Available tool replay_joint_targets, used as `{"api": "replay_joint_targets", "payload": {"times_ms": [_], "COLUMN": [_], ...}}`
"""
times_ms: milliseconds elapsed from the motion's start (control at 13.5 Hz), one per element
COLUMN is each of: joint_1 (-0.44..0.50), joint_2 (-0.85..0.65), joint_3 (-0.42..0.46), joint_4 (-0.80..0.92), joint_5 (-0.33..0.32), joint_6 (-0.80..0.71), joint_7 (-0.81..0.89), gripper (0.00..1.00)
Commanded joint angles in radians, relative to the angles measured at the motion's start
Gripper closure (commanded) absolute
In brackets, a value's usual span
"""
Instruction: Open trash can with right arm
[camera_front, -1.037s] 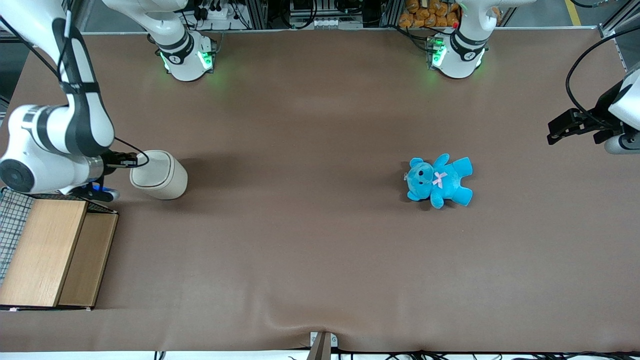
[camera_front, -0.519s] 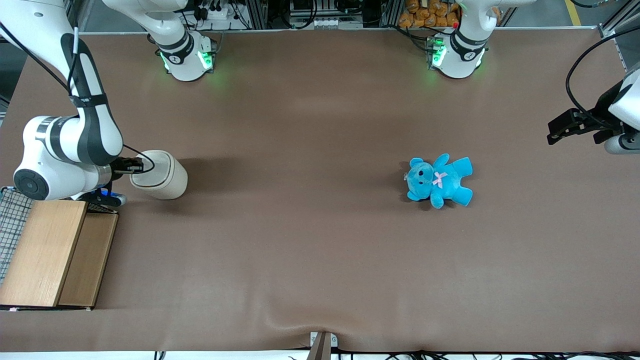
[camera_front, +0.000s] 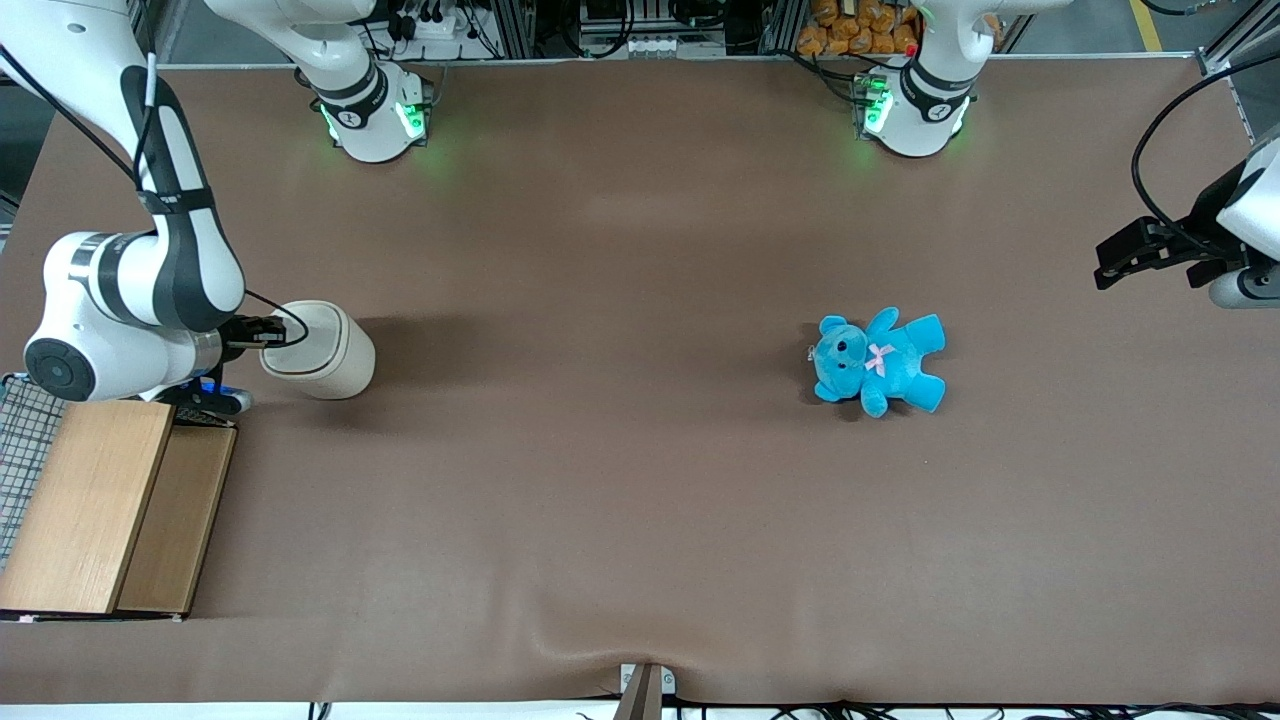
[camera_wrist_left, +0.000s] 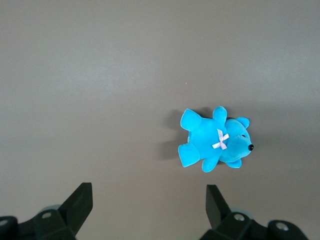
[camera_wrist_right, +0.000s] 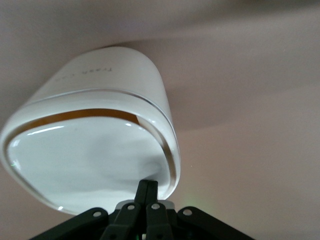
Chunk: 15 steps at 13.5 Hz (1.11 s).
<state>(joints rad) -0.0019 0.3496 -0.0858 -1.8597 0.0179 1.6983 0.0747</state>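
Our gripper (camera_front: 262, 331) sits at the rim of the trash can (camera_front: 320, 350), on the side facing the working arm's end of the table, and in the wrist view its two fingers (camera_wrist_right: 148, 192) are pressed together with no gap, their tips touching the edge of the lid (camera_wrist_right: 85, 162).

After that we take things by size. The brown table (camera_front: 640, 480) carries everything. Our right arm (camera_front: 130, 290) bends down over the working arm's end of it, a thin black cable looping from the wrist toward the can. A wooden-topped basket (camera_front: 100, 500) with a wire-grid side lies nearer the front camera than the arm's wrist. The trash can stands upright just beside the gripper, cream-white with a rounded-square lid; in the wrist view a thin gold-brown band shows along the seam between lid and body (the lid looks slightly lifted there, though we cannot tell for sure). A blue teddy (camera_front: 878, 360) with a pink bow lies on its back, well apart from the can, toward the parked arm's end.
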Motion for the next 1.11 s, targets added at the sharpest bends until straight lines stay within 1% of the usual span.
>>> {"api": "replay_joint_targets", "payload": {"times_ms": [0, 296, 370, 444, 519, 741, 1037], "joint_1": [0.002, 0.002, 0.000, -0.001, -0.006, -0.006, -0.003], "joint_2": [-0.050, -0.112, -0.122, -0.130, -0.142, -0.162, -0.211], "joint_3": [0.006, 0.008, 0.008, 0.006, 0.006, 0.008, 0.006], "joint_4": [0.086, 0.275, 0.322, 0.359, 0.385, 0.442, 0.470], "joint_5": [-0.015, -0.016, -0.018, -0.016, -0.010, -0.010, -0.012], "joint_6": [-0.069, -0.236, -0.261, -0.261, -0.259, -0.261, -0.287], "joint_7": [-0.006, -0.009, -0.009, -0.007, -0.009, -0.085, -0.079], "gripper": [1.00, 1.00, 0.84, 0.23, 0.00, 0.00, 0.00]}}
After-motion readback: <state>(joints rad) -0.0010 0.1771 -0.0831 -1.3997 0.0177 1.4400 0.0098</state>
